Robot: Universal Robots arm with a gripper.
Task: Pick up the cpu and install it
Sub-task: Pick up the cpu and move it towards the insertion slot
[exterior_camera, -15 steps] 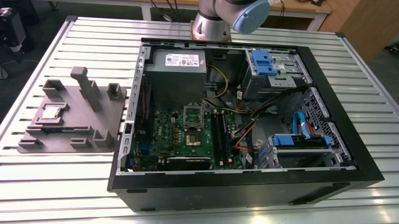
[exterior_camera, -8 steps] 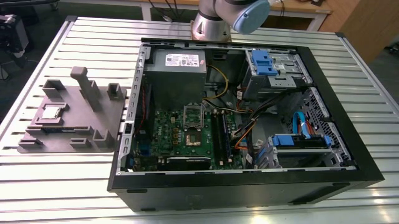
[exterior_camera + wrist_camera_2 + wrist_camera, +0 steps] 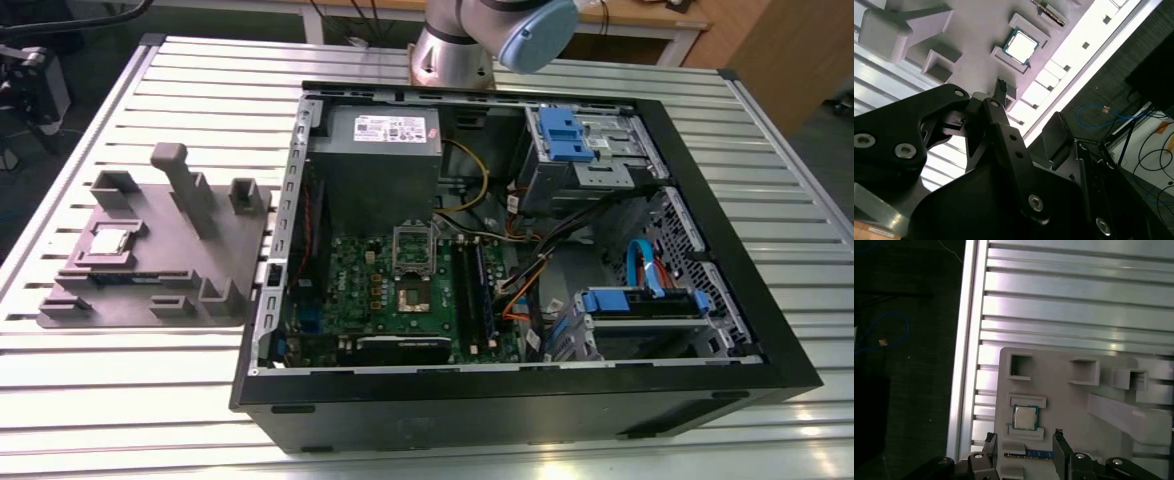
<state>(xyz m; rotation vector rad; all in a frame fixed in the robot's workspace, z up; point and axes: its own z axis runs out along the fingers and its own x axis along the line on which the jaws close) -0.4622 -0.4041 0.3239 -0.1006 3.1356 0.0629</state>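
Small square cpu [image 3: 110,240], dull silver top, thin green rim, lying flat, seated in a recess of the grey holder [image 3: 174,265], left-middle of the exterior view

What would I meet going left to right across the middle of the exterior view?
The cpu on its grey holder → the motherboard inside the open case → the blue drive bracket.
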